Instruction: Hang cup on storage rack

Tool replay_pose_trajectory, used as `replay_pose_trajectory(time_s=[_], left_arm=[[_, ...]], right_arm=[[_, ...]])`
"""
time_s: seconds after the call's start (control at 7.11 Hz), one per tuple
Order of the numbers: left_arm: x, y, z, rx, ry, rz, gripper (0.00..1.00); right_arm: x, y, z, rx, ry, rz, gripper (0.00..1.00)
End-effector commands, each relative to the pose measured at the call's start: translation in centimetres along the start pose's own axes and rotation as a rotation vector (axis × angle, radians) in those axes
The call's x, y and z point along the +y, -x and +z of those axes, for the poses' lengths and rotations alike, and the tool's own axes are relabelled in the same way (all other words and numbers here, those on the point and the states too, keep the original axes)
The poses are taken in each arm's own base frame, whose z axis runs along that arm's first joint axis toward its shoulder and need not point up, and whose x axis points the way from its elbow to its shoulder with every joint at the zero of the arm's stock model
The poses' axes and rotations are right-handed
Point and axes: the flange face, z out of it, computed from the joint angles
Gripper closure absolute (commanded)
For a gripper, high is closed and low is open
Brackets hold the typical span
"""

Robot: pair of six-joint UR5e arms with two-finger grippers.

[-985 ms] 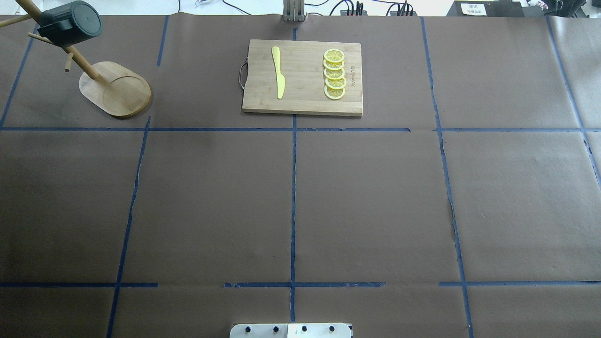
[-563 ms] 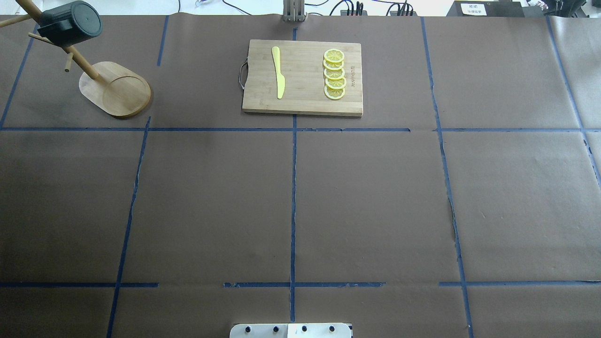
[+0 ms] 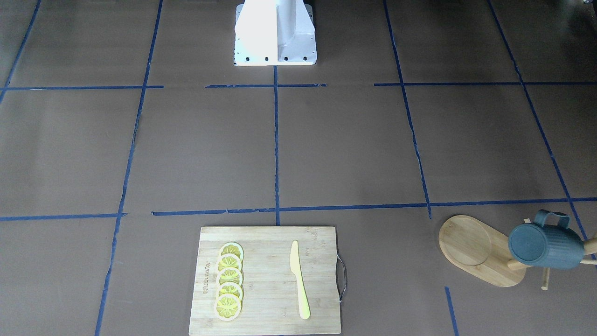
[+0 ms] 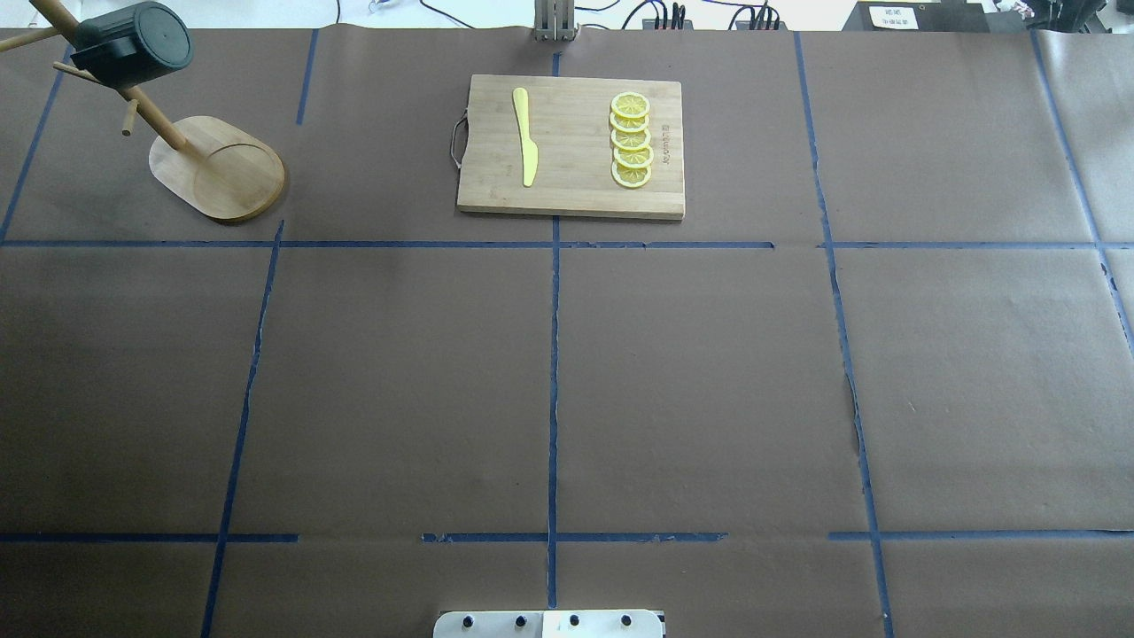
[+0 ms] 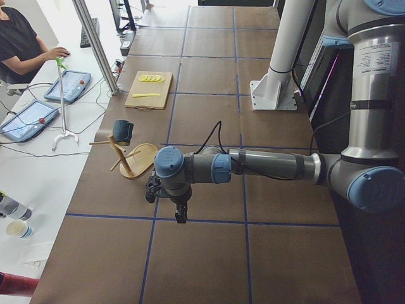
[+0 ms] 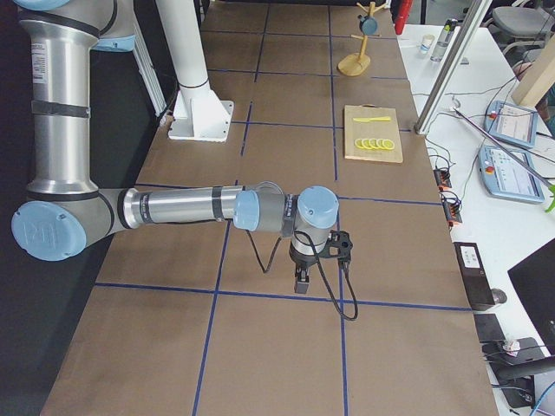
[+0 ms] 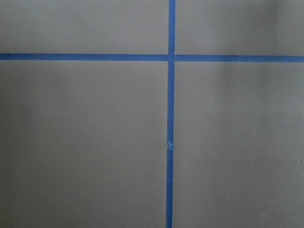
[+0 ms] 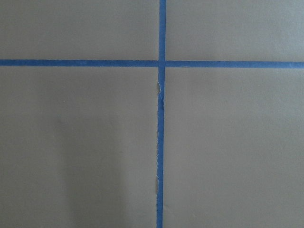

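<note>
One dark blue-grey ribbed cup point(image 3: 545, 247) hangs on light wooden peg rack point(image 3: 485, 268); hanging looks done. Both jaws well off rack, open or closed can't tell. Next: keep clear.

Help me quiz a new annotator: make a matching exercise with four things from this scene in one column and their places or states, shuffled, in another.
Things
1. cup
2. knife
3. lemon slices
4. rack

Places or states
A. in an overlapping row on the board
B. stands on the table, at the robot's far left
C. hung up on the rack, off the table
D. lies flat on the board, on the side nearer its metal handle

Pairs: 1-C, 2-D, 3-A, 4-B
</note>
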Motion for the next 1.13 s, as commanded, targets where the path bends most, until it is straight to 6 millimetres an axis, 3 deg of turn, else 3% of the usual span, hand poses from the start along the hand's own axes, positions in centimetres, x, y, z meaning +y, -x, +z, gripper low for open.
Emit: replay_pose_trajectory(time_s=[0.0,0.98], left_arm=[[0.09,-1.04,-1.18,0.0,-0.02,0.017,0.0],[-0.55,-1.93,-1.83,0.002,-0.035,0.037,0.0]], right_arm=[[-0.28,-0.29,0.24,0.006,0.004,0.005,0.0],[-0.09,-0.12,0.13,0.0,0.002,0.003,0.0]])
